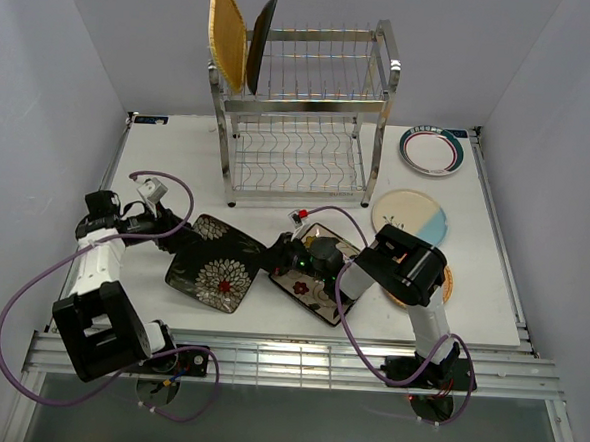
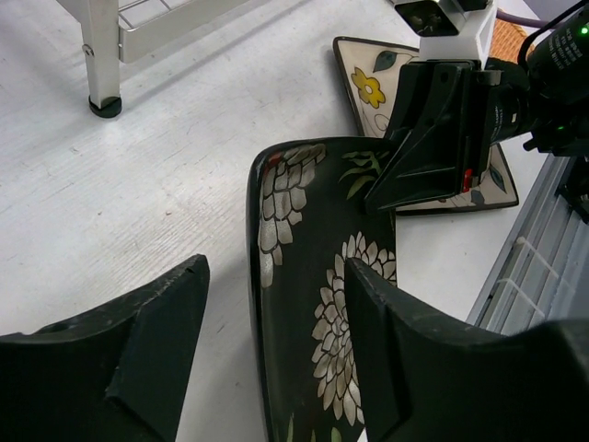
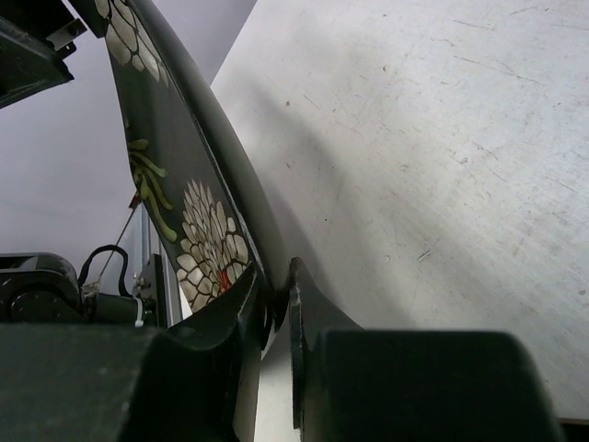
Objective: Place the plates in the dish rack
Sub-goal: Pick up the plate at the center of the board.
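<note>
A black square plate with white flowers [image 1: 217,271] is tilted up on edge on the table, in front of the dish rack [image 1: 302,111]. My right gripper [image 1: 272,263] is shut on its right rim, which shows pinched between the jaws in the right wrist view [image 3: 175,175]. My left gripper [image 1: 182,232] is open at its left end. In the left wrist view [image 2: 276,276] its jaws straddle the plate's rim [image 2: 304,239] without closing. A woven plate [image 1: 227,32] and a second black plate [image 1: 260,44] stand in the rack's upper tier at the left.
A cream floral square plate [image 1: 311,287] lies under my right gripper and also shows in the left wrist view [image 2: 368,83]. A cream-blue round plate [image 1: 415,216] and a teal-rimmed plate [image 1: 433,149] lie at the right. A woven plate [image 1: 446,285] peeks from under the right arm. A rack foot [image 2: 103,101] is near.
</note>
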Available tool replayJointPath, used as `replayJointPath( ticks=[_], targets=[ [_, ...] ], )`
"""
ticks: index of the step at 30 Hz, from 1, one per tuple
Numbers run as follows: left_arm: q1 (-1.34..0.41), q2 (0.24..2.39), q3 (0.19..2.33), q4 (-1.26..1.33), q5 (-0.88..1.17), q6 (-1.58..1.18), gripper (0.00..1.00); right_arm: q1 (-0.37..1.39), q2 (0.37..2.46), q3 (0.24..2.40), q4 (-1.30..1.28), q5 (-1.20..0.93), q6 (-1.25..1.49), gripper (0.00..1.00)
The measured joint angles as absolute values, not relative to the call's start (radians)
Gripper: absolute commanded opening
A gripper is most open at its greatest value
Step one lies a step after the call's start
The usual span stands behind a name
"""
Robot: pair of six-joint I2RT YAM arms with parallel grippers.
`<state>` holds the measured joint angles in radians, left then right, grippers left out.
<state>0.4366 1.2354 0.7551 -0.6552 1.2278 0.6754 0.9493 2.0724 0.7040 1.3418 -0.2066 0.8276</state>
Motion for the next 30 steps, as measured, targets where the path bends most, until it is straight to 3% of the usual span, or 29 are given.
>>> replayJointPath(
  ticks=[11,30],
  targets=[
    [0.437,1.305,0.788,-0.709,1.248,0.716,0.80,0.949,2.065,0.679,1.348,-0.204,0.829,0.08],
    [0.384,1.353,0.813,-0.760,1.245,0.760,0.81,0.952,2.057,0.692,1.337,-0.213,0.805,0.08]
  ],
)
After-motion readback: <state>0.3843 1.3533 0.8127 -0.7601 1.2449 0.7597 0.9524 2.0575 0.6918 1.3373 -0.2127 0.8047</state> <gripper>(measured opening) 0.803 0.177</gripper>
